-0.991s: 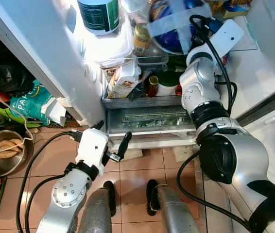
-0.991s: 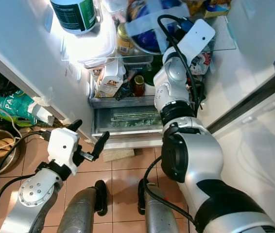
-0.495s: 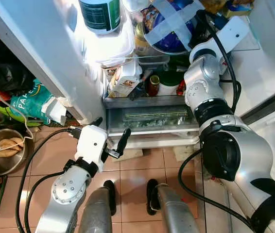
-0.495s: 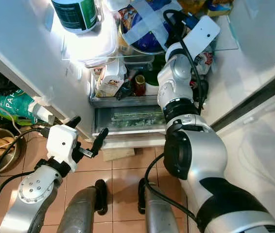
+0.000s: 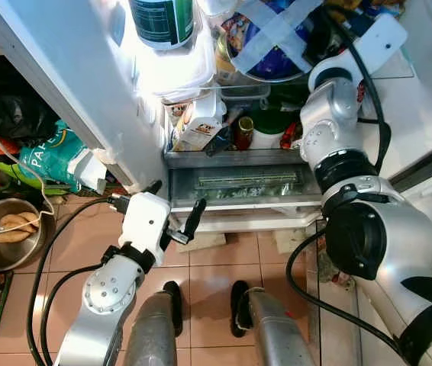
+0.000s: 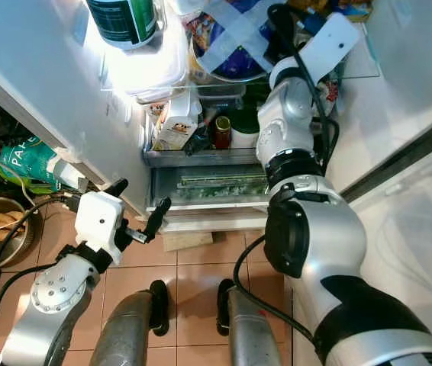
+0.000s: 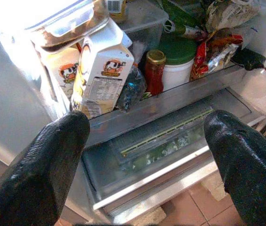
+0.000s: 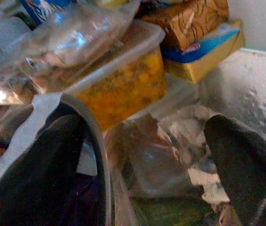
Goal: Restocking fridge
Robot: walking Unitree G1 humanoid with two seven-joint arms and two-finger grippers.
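Note:
The fridge stands open in front of me. My right arm (image 5: 330, 114) reaches onto an upper shelf beside a blue bowl (image 5: 269, 38) covered in clear wrap and tape. In the right wrist view my right gripper (image 8: 142, 160) is open, one finger against the bowl's rim (image 8: 95, 141), with a clear tub of yellow food (image 8: 123, 80) ahead. My left gripper (image 5: 176, 197) is open and empty, low before the crisper drawer (image 7: 161, 141). On the shelf above the drawer stand a milk carton (image 7: 102, 70), a red jar (image 7: 154, 70) and a green-lidded white tub (image 7: 180, 61).
A green-labelled tub (image 5: 162, 19) sits on stacked containers at the top left. Outside the fridge wall, a metal bowl (image 5: 6, 232) with food and a green bag (image 5: 52, 152) lie on the tiled floor. The open fridge door (image 5: 430, 91) is on my right. My feet (image 5: 172, 305) stand below.
My right wrist has moved a little further right and deeper along the bowl on the upper shelf. The view has shifted slightly. My left gripper holds its place, still open.

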